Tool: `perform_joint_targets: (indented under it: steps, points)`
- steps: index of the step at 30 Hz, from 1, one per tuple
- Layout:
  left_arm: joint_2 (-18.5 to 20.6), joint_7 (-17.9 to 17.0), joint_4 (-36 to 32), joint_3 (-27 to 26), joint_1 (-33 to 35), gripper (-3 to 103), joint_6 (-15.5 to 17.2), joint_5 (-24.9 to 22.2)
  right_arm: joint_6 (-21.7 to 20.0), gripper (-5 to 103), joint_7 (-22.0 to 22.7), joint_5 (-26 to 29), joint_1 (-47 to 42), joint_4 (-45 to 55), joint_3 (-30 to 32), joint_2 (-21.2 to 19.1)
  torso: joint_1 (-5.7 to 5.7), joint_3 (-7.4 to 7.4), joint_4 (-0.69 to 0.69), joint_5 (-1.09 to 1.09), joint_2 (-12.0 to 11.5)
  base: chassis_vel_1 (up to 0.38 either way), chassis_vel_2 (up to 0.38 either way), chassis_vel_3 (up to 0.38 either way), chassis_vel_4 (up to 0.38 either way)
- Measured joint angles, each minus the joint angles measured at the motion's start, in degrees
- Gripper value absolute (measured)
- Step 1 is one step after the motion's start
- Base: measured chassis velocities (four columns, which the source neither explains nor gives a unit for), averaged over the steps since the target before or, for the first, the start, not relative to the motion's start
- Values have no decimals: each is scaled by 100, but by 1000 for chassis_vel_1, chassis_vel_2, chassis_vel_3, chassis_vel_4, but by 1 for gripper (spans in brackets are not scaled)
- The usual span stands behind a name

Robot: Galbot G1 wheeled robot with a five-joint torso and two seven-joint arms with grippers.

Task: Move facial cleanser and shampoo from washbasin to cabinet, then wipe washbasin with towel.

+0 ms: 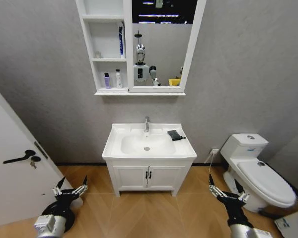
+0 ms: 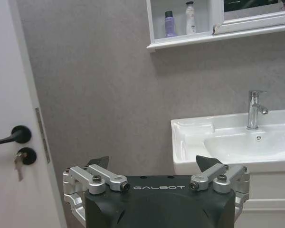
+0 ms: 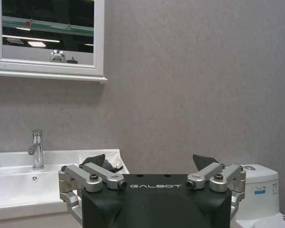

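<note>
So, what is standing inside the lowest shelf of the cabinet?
In the cabinet, the lowest shelf holds a purple bottle and a white bottle. Their labels are unreadable.

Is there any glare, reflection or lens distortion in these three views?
Head view: walls bow outward at the edges; the mirror reflects ceiling lights. Left wrist view: soft highlights on the washbasin. Right wrist view: the mirror again reflects ceiling lights; the wall is evenly lit.

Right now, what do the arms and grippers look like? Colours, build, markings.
Both match. The left gripper and the right gripper each have a matte black body printed GALBOT in pale letters, silver metal linkage bars joined by dark screws, and black wedge-shaped fingertips. In the head view the left gripper and right gripper sit on black wrists ending in silver-grey cuffs. No loose cables are visible.
</note>
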Motion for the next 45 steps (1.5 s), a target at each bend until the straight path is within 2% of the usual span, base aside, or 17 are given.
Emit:
perform_joint_targets:
  steps: [4,5,7,8,9,10,11,13,14,16,17,19,20,21,23,26,45]
  points:
    - [-1,0,-1,0,0,100,0,0,0,100,1,0,0,-1,0,-1,1,1,0,13,-1,375,-379,-351,345]
    - [0,0,0,0,0,100,0,0,0,100,0,0,0,-1,0,0,-1,-1,-2,-1,1,370,-385,-338,366]
    - [-1,0,0,-1,0,100,0,0,0,100,1,0,0,0,0,0,-2,-1,-1,-1,1,361,-359,-338,343]
    - [-1,0,-1,-1,0,100,0,0,0,100,1,1,1,-1,0,-1,2,2,4,15,-1,393,-332,-365,353]
    - [0,0,-1,0,0,100,0,0,0,100,1,1,1,-1,0,-1,1,0,0,10,-1,393,-377,-348,353]
    - [0,0,0,-1,0,100,0,0,0,100,1,0,-1,0,0,0,-1,-1,-2,-4,1,295,-377,-348,343]
    - [0,0,0,-1,0,100,0,0,0,100,1,0,-1,0,0,0,-1,-1,-2,-4,1,295,-377,-348,343]
    - [-1,0,-2,-1,0,100,0,0,0,100,1,1,1,-2,0,-1,4,2,3,15,-1,391,-356,-360,341]
    - [-1,0,-2,-1,0,100,0,0,0,100,1,1,1,-2,0,-1,4,2,3,15,-1,391,-361,-374,339]
    - [0,0,0,0,0,100,0,0,0,100,1,0,0,0,0,0,1,-1,-2,-5,0,332,-355,-317,348]
    - [-1,0,-1,-1,0,100,0,0,0,100,1,0,0,-1,0,0,-2,-1,0,10,1,315,-286,-308,319]
    - [-1,0,-2,-1,1,100,0,0,0,100,1,1,1,-2,-1,-1,-2,0,2,17,1,312,-286,-308,306]
    - [-1,0,-1,-1,1,100,0,0,0,100,1,0,1,-1,0,0,-3,-1,0,0,1,174,-267,-262,237]
    - [-1,0,-1,-1,1,100,0,0,0,100,1,0,1,-1,0,0,-3,-1,0,0,1,174,-267,-262,237]
    - [0,-1,-1,-3,1,100,0,0,0,100,1,1,-1,-1,-1,0,-6,-2,0,6,3,150,19,-148,173]
    - [-1,-1,-1,-1,0,100,0,0,0,100,1,0,0,-1,0,0,-4,-1,-3,7,2,64,-38,-105,94]
    - [-1,-1,-1,-1,0,100,0,0,0,100,1,0,2,-1,0,-1,-4,-3,-2,6,-4,-1,19,34,8]
